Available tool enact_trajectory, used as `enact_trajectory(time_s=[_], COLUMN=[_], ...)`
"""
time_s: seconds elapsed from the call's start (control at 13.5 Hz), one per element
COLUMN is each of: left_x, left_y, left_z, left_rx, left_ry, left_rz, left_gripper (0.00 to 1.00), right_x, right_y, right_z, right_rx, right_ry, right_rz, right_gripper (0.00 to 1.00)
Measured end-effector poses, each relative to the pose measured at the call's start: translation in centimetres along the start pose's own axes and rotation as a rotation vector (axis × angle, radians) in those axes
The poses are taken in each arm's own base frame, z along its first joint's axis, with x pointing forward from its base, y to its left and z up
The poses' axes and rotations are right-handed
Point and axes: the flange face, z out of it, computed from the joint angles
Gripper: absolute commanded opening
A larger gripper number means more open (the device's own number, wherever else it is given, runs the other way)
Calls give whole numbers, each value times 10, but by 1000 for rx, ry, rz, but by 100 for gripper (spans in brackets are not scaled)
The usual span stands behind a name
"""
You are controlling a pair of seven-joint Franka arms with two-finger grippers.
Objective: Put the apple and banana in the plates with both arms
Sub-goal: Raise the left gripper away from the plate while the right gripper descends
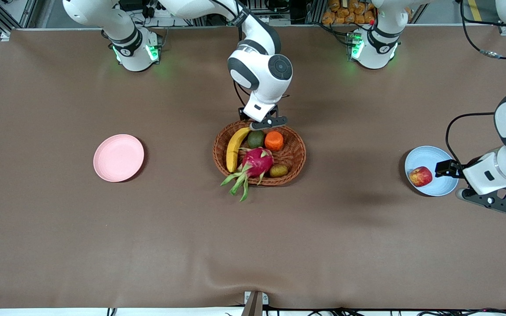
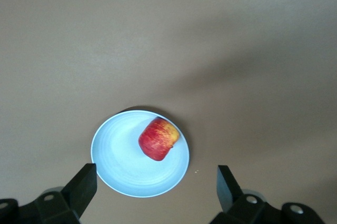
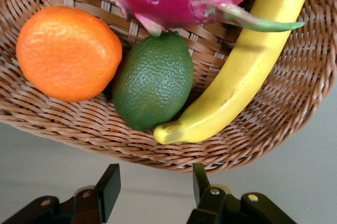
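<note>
apple (image 1: 420, 176) on blue plate (image 1: 442, 188) at left-arm edge, left gripper (image 1: 444, 168) over it, fingers apart, empty | banana (image 1: 235, 148) in basket (image 1: 297, 151) mid-table, stem tip toward base edge, just under right gripper (image 1: 267, 124), fingers apart | right arm nearer | pink plate (image 1: 118, 157) bare

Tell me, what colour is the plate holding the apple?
Light blue plate; the left wrist view shows it best, with the apple on it.

1. In the wicker basket (image 1: 259, 152), the dragon fruit (image 1: 256, 161) is crowding the banana (image 1: 234, 148) at its 3 o'clock.
2. The green fruit (image 1: 256, 138) is touching the banana's upper tip, leaving its 9 o'clock flank bordered only by basket wall.
3. The pink plate (image 1: 118, 157) is lying unobstructed.
</note>
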Motion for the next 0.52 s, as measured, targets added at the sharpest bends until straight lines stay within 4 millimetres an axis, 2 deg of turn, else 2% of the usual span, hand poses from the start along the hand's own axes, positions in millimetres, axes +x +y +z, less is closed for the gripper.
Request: enact_trajectory(time_s=[0.3,0.52], left_x=[5,4], left_y=[9,44], left_z=[-33,-77], left_rx=[19,49], left_ry=[59,111], left_rz=[12,1], left_gripper=[100,100], right_x=[0,3], right_y=[-2,0], right_z=[8,17], right_rx=[-19,-35], right_ry=[0,-4], right_rz=[-17,-20], right_gripper=[59,59])
